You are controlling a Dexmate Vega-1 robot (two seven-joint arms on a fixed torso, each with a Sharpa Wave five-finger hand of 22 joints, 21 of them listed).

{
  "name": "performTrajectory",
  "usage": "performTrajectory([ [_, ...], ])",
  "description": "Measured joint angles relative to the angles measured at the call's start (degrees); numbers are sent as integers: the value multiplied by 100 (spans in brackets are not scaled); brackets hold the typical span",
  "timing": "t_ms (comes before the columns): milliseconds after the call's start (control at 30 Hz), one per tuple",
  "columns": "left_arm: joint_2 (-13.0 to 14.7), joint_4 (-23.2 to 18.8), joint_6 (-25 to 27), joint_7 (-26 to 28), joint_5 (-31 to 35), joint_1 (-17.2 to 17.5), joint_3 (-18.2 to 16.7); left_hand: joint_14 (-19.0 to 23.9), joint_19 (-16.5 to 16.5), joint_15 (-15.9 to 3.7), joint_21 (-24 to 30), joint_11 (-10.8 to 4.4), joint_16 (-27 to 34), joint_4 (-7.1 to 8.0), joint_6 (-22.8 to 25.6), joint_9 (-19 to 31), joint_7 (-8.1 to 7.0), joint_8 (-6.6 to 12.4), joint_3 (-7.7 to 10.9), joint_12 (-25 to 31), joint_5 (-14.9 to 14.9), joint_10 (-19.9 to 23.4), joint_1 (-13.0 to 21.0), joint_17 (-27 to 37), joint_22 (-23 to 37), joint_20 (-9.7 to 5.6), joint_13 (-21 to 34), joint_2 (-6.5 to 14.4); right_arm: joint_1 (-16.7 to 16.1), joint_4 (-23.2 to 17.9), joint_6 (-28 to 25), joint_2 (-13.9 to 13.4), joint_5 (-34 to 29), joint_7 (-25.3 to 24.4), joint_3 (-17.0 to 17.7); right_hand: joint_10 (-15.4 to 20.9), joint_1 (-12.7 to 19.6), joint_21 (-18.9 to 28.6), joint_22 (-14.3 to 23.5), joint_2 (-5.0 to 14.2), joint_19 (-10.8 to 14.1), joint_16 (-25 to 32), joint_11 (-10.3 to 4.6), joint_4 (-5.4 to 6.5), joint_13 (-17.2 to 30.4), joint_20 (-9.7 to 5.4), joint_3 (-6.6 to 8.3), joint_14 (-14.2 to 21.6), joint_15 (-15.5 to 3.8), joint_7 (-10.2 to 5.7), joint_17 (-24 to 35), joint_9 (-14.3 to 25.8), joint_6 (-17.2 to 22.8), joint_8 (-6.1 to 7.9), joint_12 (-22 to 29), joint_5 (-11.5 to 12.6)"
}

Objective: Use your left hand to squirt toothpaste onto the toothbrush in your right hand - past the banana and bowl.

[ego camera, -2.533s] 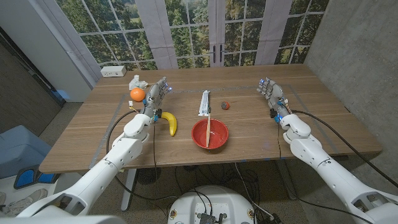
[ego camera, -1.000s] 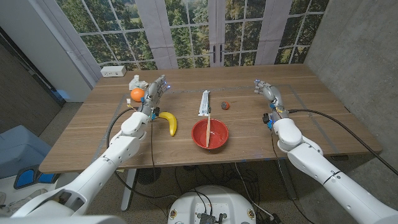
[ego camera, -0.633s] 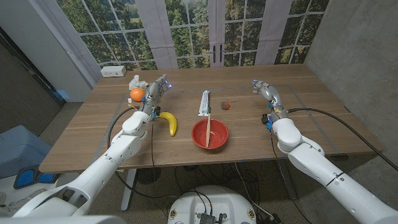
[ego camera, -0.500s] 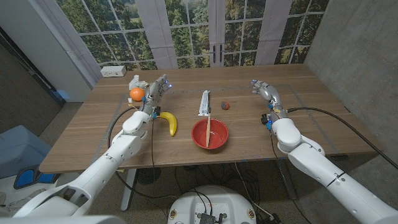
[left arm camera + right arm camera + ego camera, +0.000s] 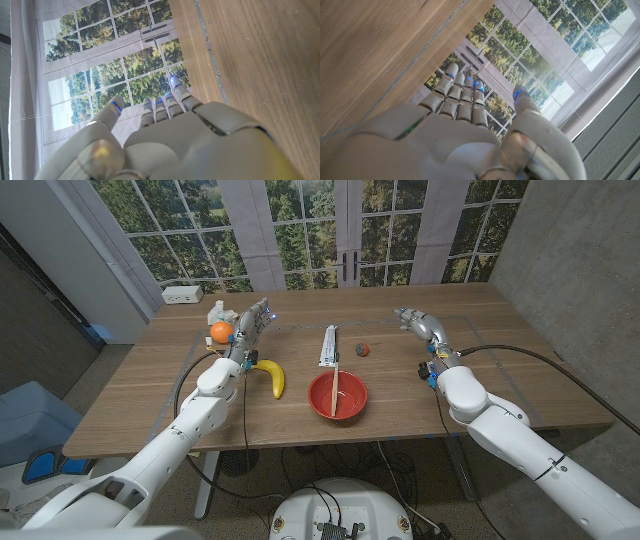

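Head view: toothpaste [image 5: 327, 345] and toothbrush [image 5: 337, 376] are lying midway between both hands; left hand [image 5: 251, 330] and right hand [image 5: 419, 326] are hovering open, holding nothing.

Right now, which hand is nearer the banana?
Left. The left hand hovers just behind the banana; the right hand is far across the table, beyond the red bowl.
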Motion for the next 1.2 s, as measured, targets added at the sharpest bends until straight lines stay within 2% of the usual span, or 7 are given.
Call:
performTrajectory([
  [233,-1,25,-64,-83,-19,-14,-5,18,12,-18,0,0,0,0,0,0,0,0,0,0,0,0,0,-1,0,12,0,0,-125,-402,-166,-117,-39,-14,-2,1,0,0,0,0,0,22,-2,6,4,0,-41,1,-2,0,27,0,0,0,0,-21],
  [300,-2,60,-83,-106,-24,-31,-13,18,21,-18,0,0,0,0,0,0,0,0,0,0,0,0,0,0,0,21,0,0,-153,-497,-465,-140,-170,-126,-16,24,1,0,0,-1,0,22,-25,0,4,0,-47,33,-33,0,27,0,0,0,15,-21],
  [667,-13,126,-188,-222,-66,-37,-23,18,21,-19,-45,20,0,-23,-1,-1,0,0,24,0,0,20,-52,-1,-1,21,0,-8,-283,-975,-944,-240,-487,-286,-162,206,93,0,-1,-90,63,151,-124,-39,57,-21,-86,248,-127,-55,54,28,55,23,104,-43],
  [733,-17,136,-203,-239,-69,-39,-23,17,21,-18,-45,20,0,-23,-1,-1,0,0,24,0,0,20,-52,-1,-1,21,0,-8,-299,-1054,-1000,-251,-539,-310,-190,259,178,0,-1,-174,106,151,-114,-39,82,-24,-86,268,-146,-65,54,28,64,23,107,-43],
  [800,-23,157,-217,-256,-74,-41,-24,18,20,-19,-45,20,0,-23,-1,-1,0,0,24,0,0,20,-52,-1,-1,21,0,-8,-311,-1105,-1111,-258,-639,-349,-212,335,265,0,-1,-111,128,220,-121,-71,102,1,-117,349,-137,-42,64,28,129,44,149,-43],
  [900,-26,167,-232,-280,-81,-44,-24,19,41,-20,-45,20,0,-23,-1,-1,0,0,24,0,0,20,-52,-1,-1,41,0,-8,-327,-1177,-1176,-268,-704,-372,-251,463,436,0,-1,-173,250,311,-115,-85,156,40,-132,493,-141,-19,102,28,190,89,214,-64],
  [1200,-41,224,-291,-351,-92,-70,-25,37,73,-39,-89,20,0,-23,1,-1,-2,0,24,0,0,20,-75,-2,-1,11,0,-30,-357,-1387,-1476,-270,-1127,-525,-420,720,904,40,28,-387,512,553,-249,-158,360,109,-204,719,-166,18,269,55,370,133,355,-68],
])
